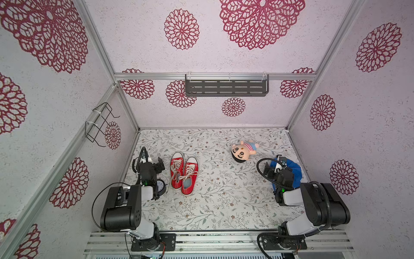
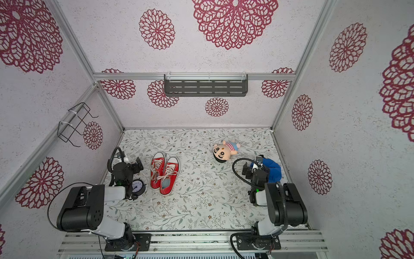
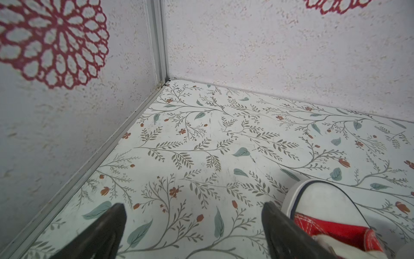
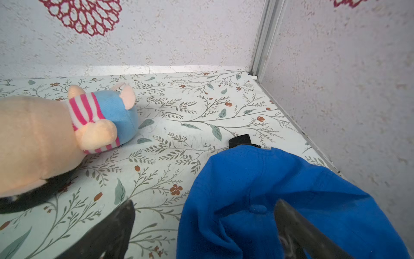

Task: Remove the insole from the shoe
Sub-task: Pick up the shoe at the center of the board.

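Observation:
Two red lace-up sneakers stand side by side left of the middle of the table in both top views, the left shoe and the right shoe. A pale blue-grey insole shows inside the right shoe's opening. My left gripper hangs open just left of the shoes, with only bare table between its fingers. The left shoe's white toe cap lies beside one finger in the left wrist view. My right gripper stands open at the far right, above a blue cap.
A blue cap lies by the right wall. A plush doll lies behind it towards the middle. A small black alarm clock sits under the left arm. A dark shelf and a wire rack hang on the walls.

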You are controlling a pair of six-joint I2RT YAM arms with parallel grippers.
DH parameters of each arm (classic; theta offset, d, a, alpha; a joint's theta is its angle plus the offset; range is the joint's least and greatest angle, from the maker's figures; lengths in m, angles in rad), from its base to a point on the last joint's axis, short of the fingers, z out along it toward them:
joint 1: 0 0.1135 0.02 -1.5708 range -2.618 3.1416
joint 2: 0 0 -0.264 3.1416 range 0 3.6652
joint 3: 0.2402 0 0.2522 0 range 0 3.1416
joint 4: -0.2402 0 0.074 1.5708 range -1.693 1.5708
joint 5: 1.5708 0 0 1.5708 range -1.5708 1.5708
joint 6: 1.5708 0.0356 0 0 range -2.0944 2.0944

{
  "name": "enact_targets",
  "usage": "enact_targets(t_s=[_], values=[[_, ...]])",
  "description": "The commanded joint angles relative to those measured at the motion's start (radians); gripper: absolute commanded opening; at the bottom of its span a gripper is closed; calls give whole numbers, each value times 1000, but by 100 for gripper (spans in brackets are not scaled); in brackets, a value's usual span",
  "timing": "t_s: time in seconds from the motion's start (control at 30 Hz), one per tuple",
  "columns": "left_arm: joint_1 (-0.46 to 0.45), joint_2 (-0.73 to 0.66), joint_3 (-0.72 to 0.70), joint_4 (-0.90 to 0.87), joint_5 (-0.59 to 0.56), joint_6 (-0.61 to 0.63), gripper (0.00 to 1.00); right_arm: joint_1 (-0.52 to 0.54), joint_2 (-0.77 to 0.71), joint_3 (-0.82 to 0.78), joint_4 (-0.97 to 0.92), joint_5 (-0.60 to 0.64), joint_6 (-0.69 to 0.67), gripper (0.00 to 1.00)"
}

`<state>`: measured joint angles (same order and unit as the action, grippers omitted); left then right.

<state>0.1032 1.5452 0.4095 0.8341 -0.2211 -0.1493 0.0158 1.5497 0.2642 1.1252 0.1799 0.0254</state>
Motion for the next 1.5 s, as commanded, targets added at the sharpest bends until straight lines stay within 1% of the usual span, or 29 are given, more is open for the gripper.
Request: enact_targets(t_s=[0.0, 0.83, 0.9, 0.97, 1.03, 1.13, 1.17, 1.23, 1.3, 1.4, 1.47], values=[[10, 7, 18, 34, 8, 22, 97, 4, -17, 3, 45, 0, -11, 99], [16, 3, 13, 36, 16, 17, 97, 4, -20, -4, 53, -7, -12, 99], [13, -3, 1, 63, 33, 30, 97, 9, -43, -20, 70, 3, -13, 99], [2, -48, -8, 46, 31, 42, 97, 16, -129, -30, 9, 34, -9, 99], [-3, -113, 8, -38, 27, 41, 97, 16, -244, 6, -191, 60, 33, 99], [-31, -229, 80, -253, 1, 41, 97, 16, -399, 71, -471, 9, 77, 99], [-38, -258, 115, -335, -3, 14, 97, 16, -445, 83, -537, -7, 105, 99], [-47, -318, 212, -569, 13, -83, 98, 17, -540, 111, -690, -51, 168, 99], [-60, -349, 295, -742, 39, -150, 98, 18, -625, 145, -821, -109, 225, 99], [-118, -388, 361, -914, 66, -205, 99, 18, -731, 192, -988, -194, 334, 99], [-185, -399, 394, -1015, 41, -267, 99, 18, -785, 205, -1055, -267, 398, 99]])
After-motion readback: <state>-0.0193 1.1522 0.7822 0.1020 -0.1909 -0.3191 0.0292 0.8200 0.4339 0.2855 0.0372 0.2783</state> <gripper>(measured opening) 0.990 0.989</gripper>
